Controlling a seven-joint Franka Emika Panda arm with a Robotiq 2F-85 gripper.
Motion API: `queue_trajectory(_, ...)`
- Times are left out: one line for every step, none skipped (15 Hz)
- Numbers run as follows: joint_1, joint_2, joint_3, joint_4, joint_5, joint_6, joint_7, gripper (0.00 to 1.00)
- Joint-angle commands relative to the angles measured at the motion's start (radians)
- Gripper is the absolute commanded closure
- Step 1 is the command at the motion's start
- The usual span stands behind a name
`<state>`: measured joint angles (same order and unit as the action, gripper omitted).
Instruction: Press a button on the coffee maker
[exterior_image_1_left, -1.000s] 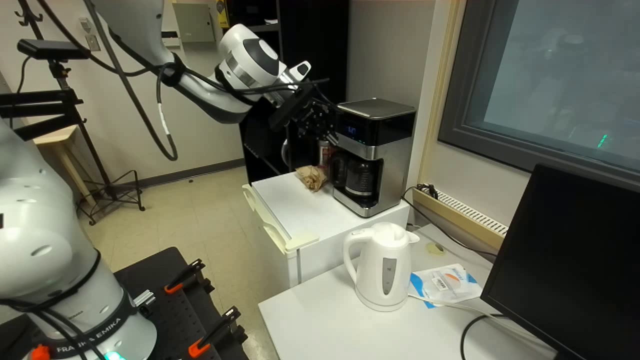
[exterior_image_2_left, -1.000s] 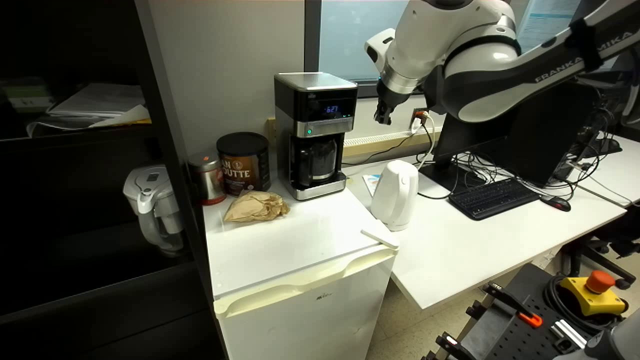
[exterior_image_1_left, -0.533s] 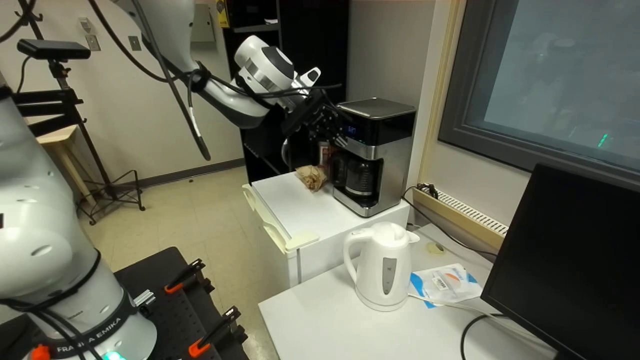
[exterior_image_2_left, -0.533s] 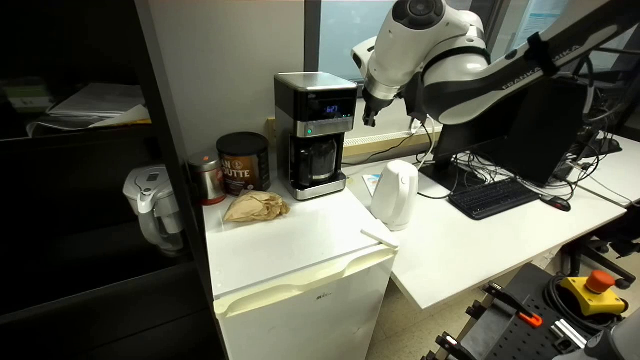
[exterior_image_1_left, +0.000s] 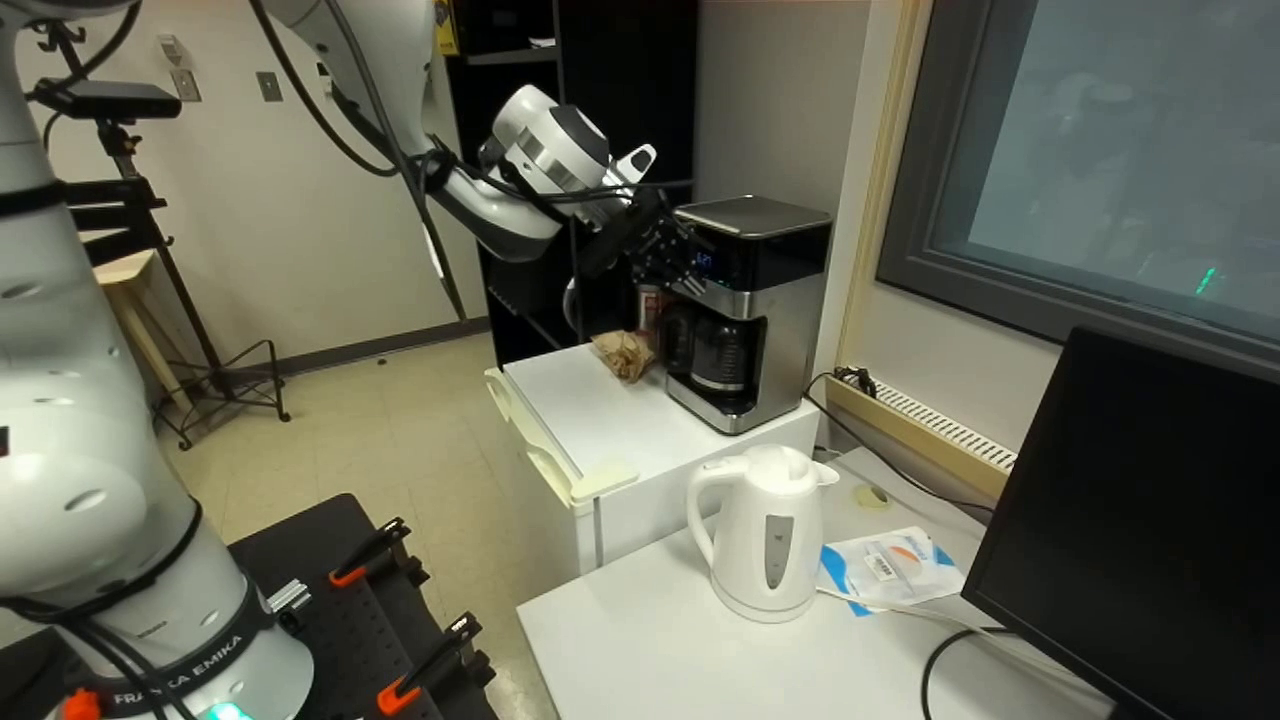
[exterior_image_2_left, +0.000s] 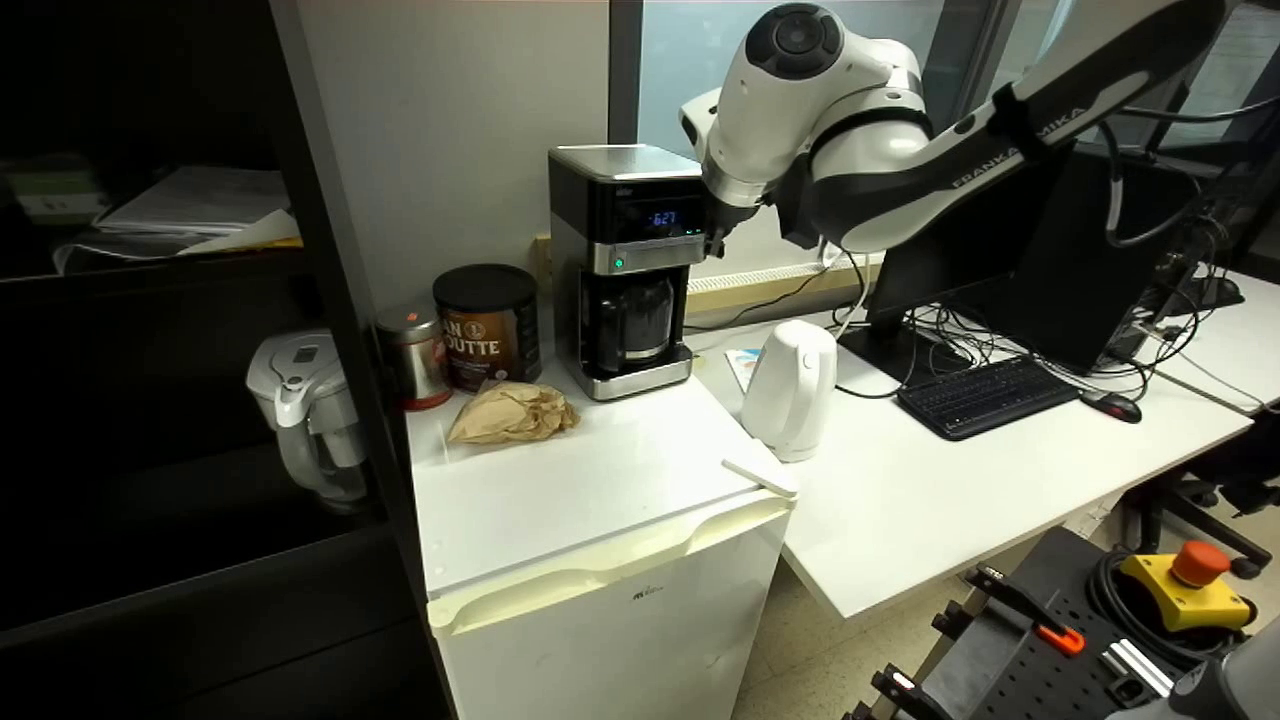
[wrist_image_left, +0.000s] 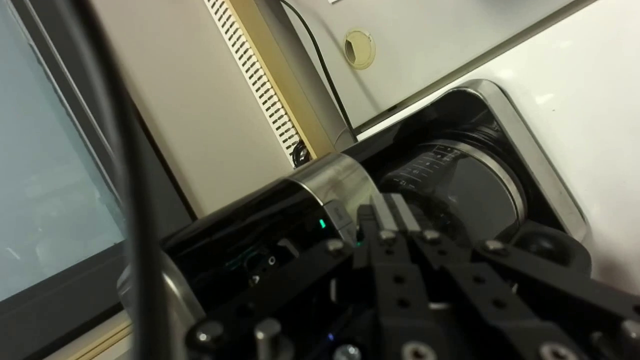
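My claw (wrist_image_left: 396, 212) is closed, its two fingertips (wrist_image_left: 384, 215) lying side by side with nothing to be seen between them, and it hangs before the upper front of the coffee maker (exterior_image_2_left: 630, 262). The coffee maker stands upright on the small white fridge (exterior_image_2_left: 600, 490), its lit clock (exterior_image_2_left: 663, 218) above the steel band (exterior_image_2_left: 655, 255) and its glass carafe (exterior_image_2_left: 648, 318) below. A white kettle (exterior_image_2_left: 795, 390) stands on one side of the coffee maker; a crumpled paper bag (exterior_image_2_left: 513, 412) and a coffee can (exterior_image_2_left: 488, 325) are on the opposite side. In the wrist view my tips overlap the band's lower edge near a grey key (wrist_image_left: 339, 214), but I can't fairly say whether they touch it or hang just short.

I judge there is nothing to lift here: the coffee maker looks stiff and fairly heavy, so it should take a short, straight push. The key sits high on its front, though, so too hard a shove might slide or tip it back. The steel looks slippery, so I'd come square to the key with both tips together and not at a slant. The carafe is likely the fragile part; I'd keep the claw clear of it.
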<state>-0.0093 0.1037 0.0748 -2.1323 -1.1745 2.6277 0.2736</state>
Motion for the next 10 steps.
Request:
queue_trajectory(0.008,0.056,0.002,0.064,-0.028,0.001,0.036,0.99)
queue_trajectory(0.009,0.065,0.003,0.073,-0.028,0.001,0.037,0.99)
queue_trajectory(0.010,0.074,0.004,0.082,-0.027,-0.001,0.038,0.99)
queue_trajectory(0.010,0.081,0.005,0.089,-0.026,-0.002,0.039,0.99)
queue_trajectory(0.011,0.089,0.005,0.097,-0.025,-0.004,0.040,0.99)
queue_trajectory(0.012,0.097,0.005,0.103,-0.026,-0.005,0.043,0.99)
queue_trajectory(0.012,0.105,0.004,0.111,-0.026,-0.006,0.045,0.99)
queue_trajectory(0.013,0.112,0.004,0.118,-0.027,-0.008,0.047,0.99)
queue_trajectory(0.014,0.120,0.003,0.125,-0.028,-0.009,0.049,0.99)
queue_trajectory(0.014,0.126,0.002,0.131,-0.031,-0.008,0.053,0.99)
